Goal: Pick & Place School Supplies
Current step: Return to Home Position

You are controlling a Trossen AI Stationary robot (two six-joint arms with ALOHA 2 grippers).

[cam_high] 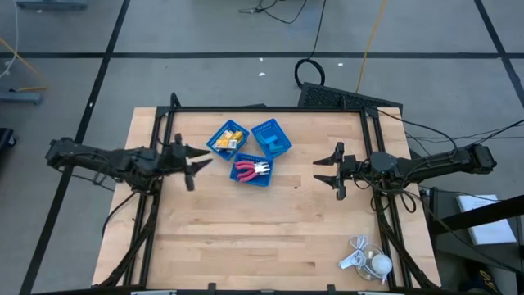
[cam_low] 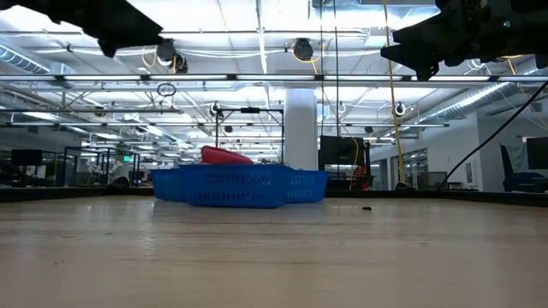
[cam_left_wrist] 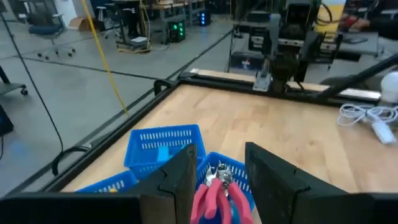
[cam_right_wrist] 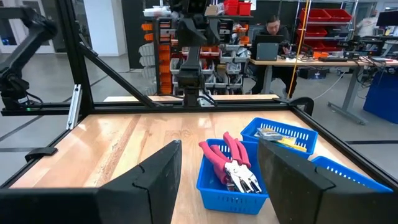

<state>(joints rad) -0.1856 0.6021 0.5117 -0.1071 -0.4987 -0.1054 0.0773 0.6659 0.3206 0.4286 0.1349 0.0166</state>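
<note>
1. Here, the left gripper (cam_high: pixel 199 166) hangs above the table (cam_high: pixel 246 246), just left of the trays (cam_high: pixel 255 183), its fingers spread and holding nothing.
2. The right gripper (cam_high: pixel 321 172) hangs to the right of the trays, farther off, likewise spread and empty.
3. The three blue trays sit touching in a cluster between the grippers.
4. The red-handled pliers (cam_high: pixel 250 170) lie in the one nearest the table's middle.
5. The yellow packets (cam_high: pixel 228 138) fill the left one behind it; their white labels are too small to read.
6. The light-blue pieces (cam_high: pixel 273 140) lie in the right one.
7. A white corded gadget (cam_high: pixel 366 260) lies near the table's right corner, well apart from the trays.
</note>
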